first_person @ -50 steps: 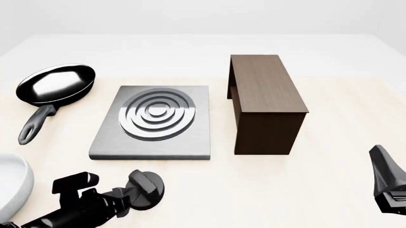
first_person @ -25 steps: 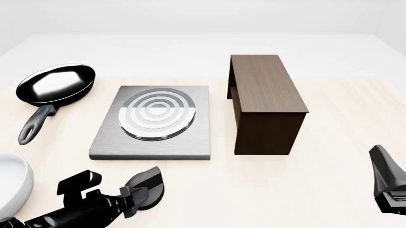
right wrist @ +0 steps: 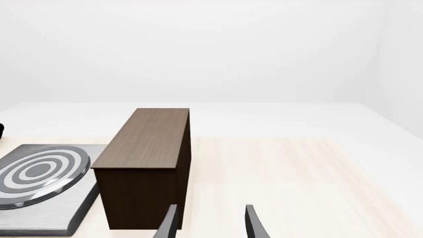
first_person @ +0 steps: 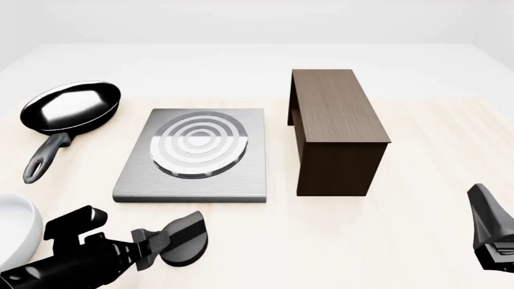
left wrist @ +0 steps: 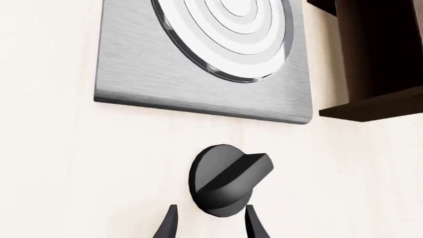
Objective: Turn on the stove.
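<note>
The stove (first_person: pixel 241 174) is a flat grey square plate at the table's middle left, and its concentric rings (first_person: pixel 197 146) look bright white. Its black round knob (first_person: pixel 189 239) sits on the table just in front of the plate, its ridge slanted. In the left wrist view the knob (left wrist: pixel 227 179) lies just beyond the fingertips, with the plate (left wrist: pixel 165 74) further on. My left gripper (first_person: pixel 153 248) (left wrist: pixel 210 229) is open, close behind the knob and holding nothing. At the near right edge my right gripper (first_person: pixel 484 208) (right wrist: pixel 210 224) is open and empty, far from the stove (right wrist: pixel 39 208).
A tall dark brown wooden box (first_person: pixel 337 129) (right wrist: pixel 148 163) stands right of the plate. A shiny black frying pan (first_person: pixel 72 107) lies at the left with its handle toward me. The rim of a white bowl (first_person: pixel 14 238) shows at the near left edge.
The knob's ridge has turned and the rings have gone from grey to bright white. My left gripper has since let go of the knob and drawn back to the left. The right arm is still.
</note>
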Controlling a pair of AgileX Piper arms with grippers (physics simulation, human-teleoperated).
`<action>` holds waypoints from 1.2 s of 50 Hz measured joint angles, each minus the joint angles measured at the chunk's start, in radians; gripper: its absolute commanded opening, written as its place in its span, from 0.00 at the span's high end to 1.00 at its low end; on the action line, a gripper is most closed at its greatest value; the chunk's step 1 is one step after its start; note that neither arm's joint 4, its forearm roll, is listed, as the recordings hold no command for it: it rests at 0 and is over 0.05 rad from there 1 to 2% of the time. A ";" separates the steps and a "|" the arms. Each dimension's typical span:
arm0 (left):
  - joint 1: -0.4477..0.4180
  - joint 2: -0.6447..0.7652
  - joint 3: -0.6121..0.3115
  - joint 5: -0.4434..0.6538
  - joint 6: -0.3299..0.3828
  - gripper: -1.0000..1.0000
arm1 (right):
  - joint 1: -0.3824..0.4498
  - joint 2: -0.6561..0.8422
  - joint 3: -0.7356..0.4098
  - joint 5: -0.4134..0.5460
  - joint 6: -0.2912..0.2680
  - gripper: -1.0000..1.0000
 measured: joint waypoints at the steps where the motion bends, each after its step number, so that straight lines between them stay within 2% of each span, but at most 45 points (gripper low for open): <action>1: 0.006 -0.022 -0.007 0.029 0.010 0.00 | 0.000 0.000 0.000 0.000 0.000 0.00; 13: 0.088 -0.247 -0.109 0.331 0.121 0.00 | 0.000 0.000 0.000 0.000 0.000 0.00; 24: 0.188 -0.419 -0.200 0.534 0.218 0.00 | 0.000 0.000 0.000 0.000 0.000 0.00; 30: 0.291 -0.487 -0.250 0.621 0.329 0.00 | 0.000 0.000 0.000 0.000 0.000 0.00; 43: 0.468 -0.589 -0.323 0.725 0.495 0.00 | 0.000 0.000 0.000 0.000 0.000 0.00; 51: 0.548 -0.632 -0.342 0.760 0.552 0.00 | 0.000 0.000 0.000 0.000 0.000 0.00; 60: 0.637 -0.626 -0.336 0.738 0.586 0.00 | 0.000 0.000 0.000 0.000 0.000 0.00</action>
